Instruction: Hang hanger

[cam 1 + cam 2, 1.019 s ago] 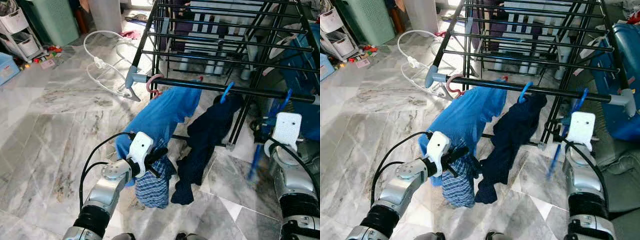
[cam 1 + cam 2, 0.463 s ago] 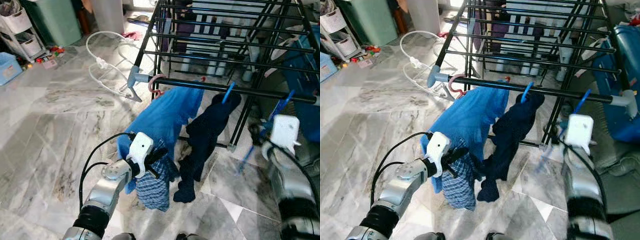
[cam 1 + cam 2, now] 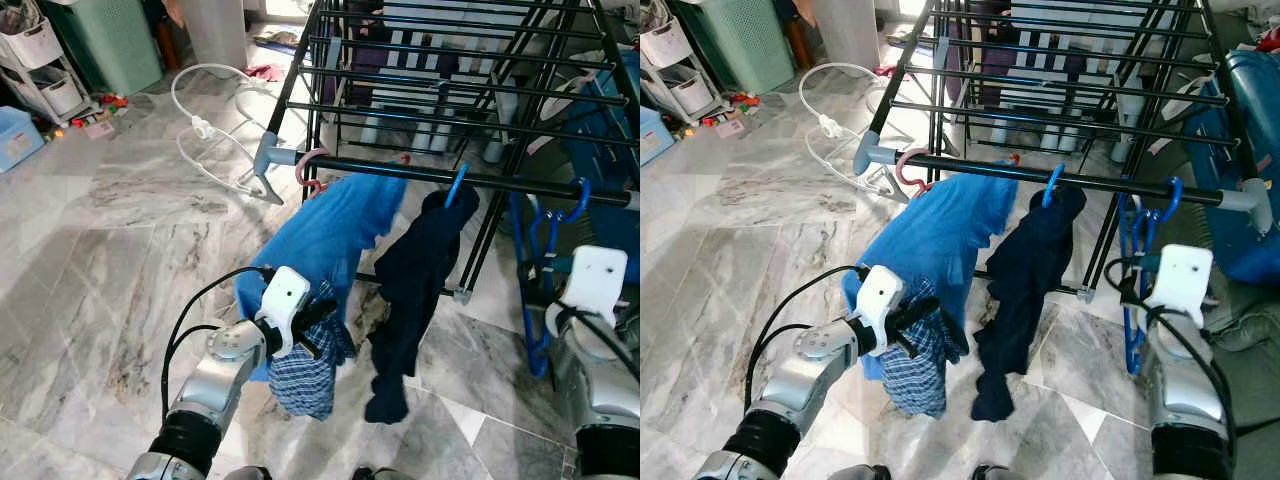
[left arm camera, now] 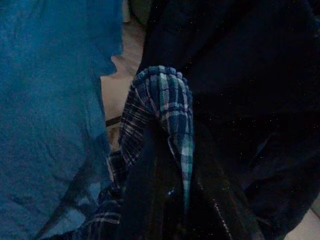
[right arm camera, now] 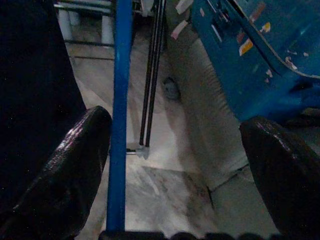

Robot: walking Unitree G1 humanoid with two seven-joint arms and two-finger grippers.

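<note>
Our right gripper (image 5: 175, 175) is spread beside the blue plastic hanger (image 3: 1135, 290) hooked on the black rail (image 3: 1080, 183); our left gripper (image 4: 170, 165) pinches plaid cloth (image 3: 915, 355) by a navy garment (image 3: 1025, 270).

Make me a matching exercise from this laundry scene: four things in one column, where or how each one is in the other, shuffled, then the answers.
Things
1. blue hanger
2. plaid cloth
3. dark navy garment
4. pink hook

States
A. pinched by the left gripper
B. hooked empty on the rack's rail, near its right end, the right gripper open around its bar
C. draped from a hanger at mid-rail, beside the blue shirt
D. hooked on the rail near its grey left end

Pairs: 1-B, 2-A, 3-C, 4-D
</note>
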